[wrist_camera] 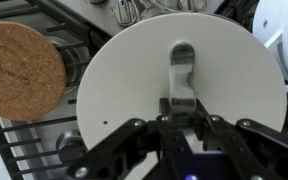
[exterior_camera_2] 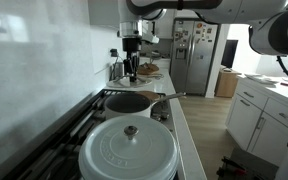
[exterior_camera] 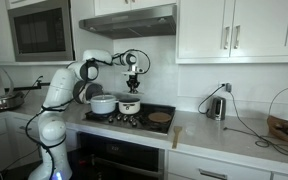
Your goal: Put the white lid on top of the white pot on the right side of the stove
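Observation:
In the wrist view a round white lid (wrist_camera: 124,95) with a metal strap handle (wrist_camera: 182,65) fills the middle. My gripper (wrist_camera: 182,115) is shut on that handle. In an exterior view my gripper (exterior_camera: 132,87) hangs straight down, close over the small white pot (exterior_camera: 129,105) on the stove's front burner. The lid does not touch the rim. In an exterior view the gripper (exterior_camera_2: 131,68) sits beyond an open pot with a dark inside (exterior_camera_2: 132,103). The pot is hidden under the lid in the wrist view.
A larger white pot with its lid on (exterior_camera: 103,103) (exterior_camera_2: 129,150) stands beside the small pot. A round cork trivet (wrist_camera: 19,70) (exterior_camera: 160,117) lies on the stove. A kettle (exterior_camera: 216,106) and cables sit on the counter. The range hood (exterior_camera: 129,20) is overhead.

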`<state>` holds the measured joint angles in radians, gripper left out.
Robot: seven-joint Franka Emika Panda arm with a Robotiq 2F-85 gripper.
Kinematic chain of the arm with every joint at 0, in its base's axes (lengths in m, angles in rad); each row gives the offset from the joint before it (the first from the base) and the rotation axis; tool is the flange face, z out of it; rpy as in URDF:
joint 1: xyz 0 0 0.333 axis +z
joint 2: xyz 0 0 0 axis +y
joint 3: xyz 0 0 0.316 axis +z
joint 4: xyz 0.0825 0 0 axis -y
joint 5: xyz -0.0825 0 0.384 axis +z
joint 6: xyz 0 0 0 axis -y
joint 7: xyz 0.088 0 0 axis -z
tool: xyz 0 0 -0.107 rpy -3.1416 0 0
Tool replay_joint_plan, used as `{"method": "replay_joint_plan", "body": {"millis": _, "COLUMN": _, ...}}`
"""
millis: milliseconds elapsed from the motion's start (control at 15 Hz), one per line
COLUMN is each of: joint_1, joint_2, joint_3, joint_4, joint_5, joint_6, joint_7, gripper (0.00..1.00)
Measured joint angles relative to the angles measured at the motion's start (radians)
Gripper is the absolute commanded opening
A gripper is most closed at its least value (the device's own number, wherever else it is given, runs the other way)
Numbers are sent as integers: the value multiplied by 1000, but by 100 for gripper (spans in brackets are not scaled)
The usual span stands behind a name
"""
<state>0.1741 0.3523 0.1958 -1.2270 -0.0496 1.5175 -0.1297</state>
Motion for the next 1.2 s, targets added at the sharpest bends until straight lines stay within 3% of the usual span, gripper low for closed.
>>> {"method": "replay_joint_plan", "body": {"millis": 733, "joint_1": 8, "joint_2": -315, "joint_3": 5, "joint_4": -576, "joint_5": 53, "joint_6": 318, "joint_7": 0, "gripper": 6}}
{"method": "replay_joint_plan", "body": {"millis": 1200, "joint_1": 35, "joint_2": -410, "joint_3": 6, "joint_4": -758, "joint_5": 34, "joint_6": 533, "joint_7": -3, "gripper": 6}}
